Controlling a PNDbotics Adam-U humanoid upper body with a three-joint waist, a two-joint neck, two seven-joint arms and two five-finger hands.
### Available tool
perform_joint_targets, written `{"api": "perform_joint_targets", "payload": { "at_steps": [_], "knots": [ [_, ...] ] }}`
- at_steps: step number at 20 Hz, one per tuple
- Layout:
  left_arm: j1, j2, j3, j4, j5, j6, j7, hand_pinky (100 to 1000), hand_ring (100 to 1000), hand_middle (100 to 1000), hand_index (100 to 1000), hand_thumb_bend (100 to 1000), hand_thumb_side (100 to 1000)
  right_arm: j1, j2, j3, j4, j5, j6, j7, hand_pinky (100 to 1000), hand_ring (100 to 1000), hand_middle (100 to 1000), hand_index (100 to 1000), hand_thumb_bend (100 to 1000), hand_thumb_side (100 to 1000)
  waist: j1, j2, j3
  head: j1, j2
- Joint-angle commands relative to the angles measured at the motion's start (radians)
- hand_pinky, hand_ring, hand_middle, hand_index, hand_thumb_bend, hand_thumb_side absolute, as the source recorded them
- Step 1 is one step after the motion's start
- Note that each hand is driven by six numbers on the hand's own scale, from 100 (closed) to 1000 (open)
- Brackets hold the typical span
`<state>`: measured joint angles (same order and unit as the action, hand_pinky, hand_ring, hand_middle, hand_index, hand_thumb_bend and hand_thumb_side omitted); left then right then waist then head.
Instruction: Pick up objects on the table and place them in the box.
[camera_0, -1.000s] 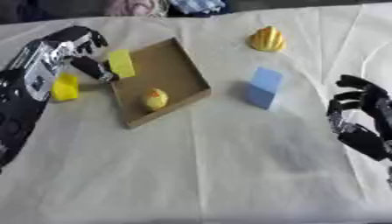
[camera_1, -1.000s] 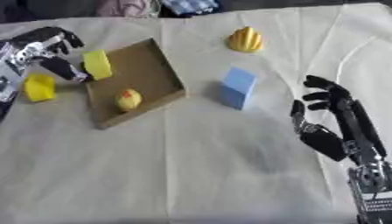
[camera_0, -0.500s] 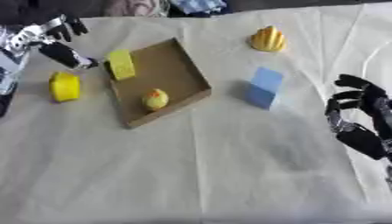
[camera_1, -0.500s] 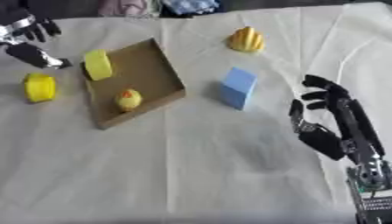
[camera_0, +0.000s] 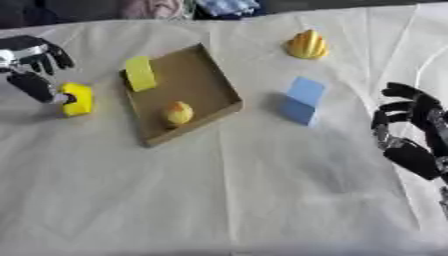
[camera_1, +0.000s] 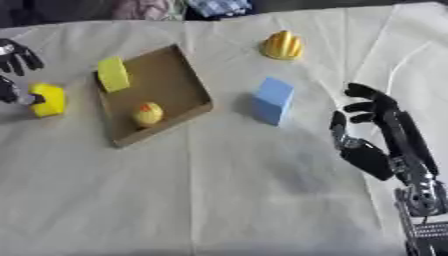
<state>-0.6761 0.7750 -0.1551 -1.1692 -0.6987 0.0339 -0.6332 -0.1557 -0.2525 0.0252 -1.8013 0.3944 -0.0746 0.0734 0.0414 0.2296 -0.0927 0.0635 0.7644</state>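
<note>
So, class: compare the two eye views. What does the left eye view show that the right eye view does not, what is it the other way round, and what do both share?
Only the left eye view shows most of the left hand, fingers spread beside the yellow block.

Only the right eye view shows the right hand with its forearm running down to the lower edge.

Both share the box, the yellow piece on its left wall, the small yellow rounded thing inside, the blue block and the yellow ridged thing.
</note>
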Motion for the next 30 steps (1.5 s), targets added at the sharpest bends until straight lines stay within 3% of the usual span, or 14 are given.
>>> {"api": "perform_joint_targets", "payload": {
  "at_steps": [1, 7, 12, 18, 23, 30],
  "knots": [
    [-0.007, 0.037, 0.001, 0.020, -0.027, -0.015, -0.015, 736, 690, 711, 792, 481, 194, -0.009, -0.021, -0.008, -0.016, 0.004, -0.001, -0.005, 675, 733, 802, 891, 100, 361, 0.009, -0.024, -0.001, -0.003, -0.007],
    [-0.008, 0.011, -0.005, 0.061, -0.064, -0.027, -0.001, 733, 687, 714, 793, 476, 181, -0.009, -0.019, -0.007, -0.016, 0.003, -0.001, -0.004, 675, 733, 802, 891, 100, 360, 0.007, -0.024, 0.000, -0.004, -0.008],
    [-0.010, -0.006, -0.010, 0.060, -0.103, -0.019, 0.109, 665, 579, 586, 687, 402, 104, -0.008, -0.019, -0.008, -0.016, 0.003, -0.001, -0.004, 675, 733, 802, 891, 100, 361, 0.005, -0.025, 0.002, -0.006, -0.007],
    [-0.010, -0.013, -0.011, 0.028, -0.151, 0.005, 0.277, 579, 475, 467, 556, 295, 100, -0.008, -0.018, -0.007, -0.016, 0.003, -0.001, -0.003, 675, 733, 802, 891, 100, 361, 0.004, -0.025, 0.004, -0.007, -0.007],
    [-0.020, -0.015, -0.005, -0.021, -0.090, 0.026, 0.325, 569, 453, 440, 525, 304, 100, -0.008, -0.018, -0.008, -0.016, 0.003, -0.001, -0.003, 675, 732, 802, 891, 100, 360, 0.003, -0.027, 0.004, -0.008, -0.007],
    [-0.066, -0.024, -0.041, -0.150, 0.027, 0.033, 0.274, 584, 465, 454, 542, 335, 100, -0.007, -0.017, -0.006, -0.016, 0.002, -0.002, -0.001, 675, 732, 802, 891, 100, 360, 0.005, -0.030, 0.001, -0.004, -0.004]
  ]
}}
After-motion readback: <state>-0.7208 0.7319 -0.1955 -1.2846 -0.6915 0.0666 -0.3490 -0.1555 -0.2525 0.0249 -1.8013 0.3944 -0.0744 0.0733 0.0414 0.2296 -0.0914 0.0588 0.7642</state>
